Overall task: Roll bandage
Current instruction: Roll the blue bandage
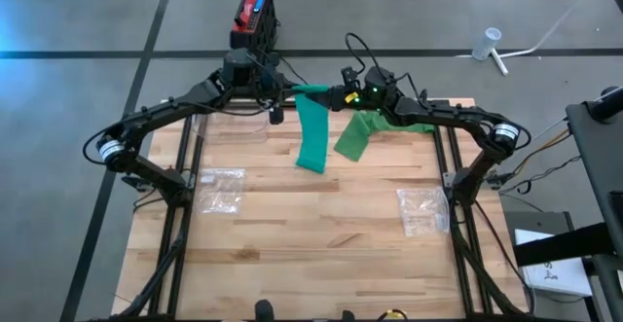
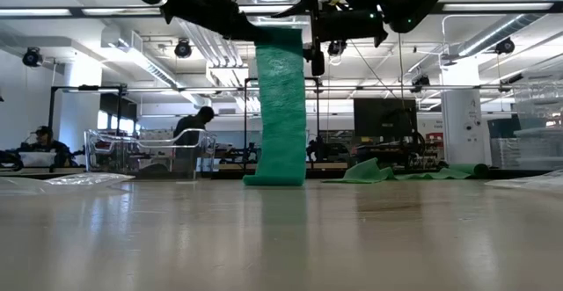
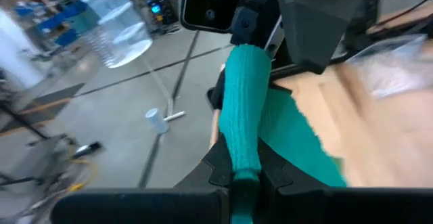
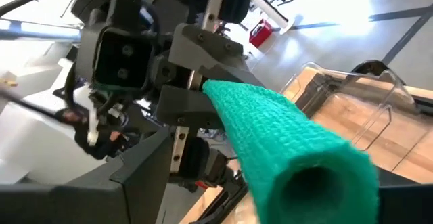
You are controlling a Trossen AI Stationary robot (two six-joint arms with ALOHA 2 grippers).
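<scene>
both arms are up at the far edge of the table (image 1: pixel 321 230), meeting over the middle. the green bandage (image 1: pixel 313 132) is strung between them — its top end is lifted in the air and the rest hangs down in a flat strip, with the bottom end touching the wood. in the low view the strip (image 2: pixel 281 106) drops pretty much straight down and folds a little where it lands on the table.

the left gripper (image 1: pixel 289 92) has its fingers pinched tight on the bandage's top end; from the left wrist view you can see the green fabric (image 3: pixel 245 109) squeezed between the two dark fingers (image 3: pixel 220 166) and running away toward the other arm.

the right gripper (image 1: pixel 336 96) is right there facing it, just beside the left one. in the right wrist view the bandage end looks like a rolled tube (image 4: pixel 291 143) coming straight at the camera. its fingers look spread wide around that tube, but i honestly can't tell if they're actually gripping it or just sitting around it.

there's also a second crumpled heap of green fabric (image 1: pixel 362 132) lying on the table under the right arm, just beside the hanging strip. two clear plastic bags on the wood too — one (image 1: pixel 220 188) on the left side, one (image 1: pixel 422 210) on the right.
</scene>
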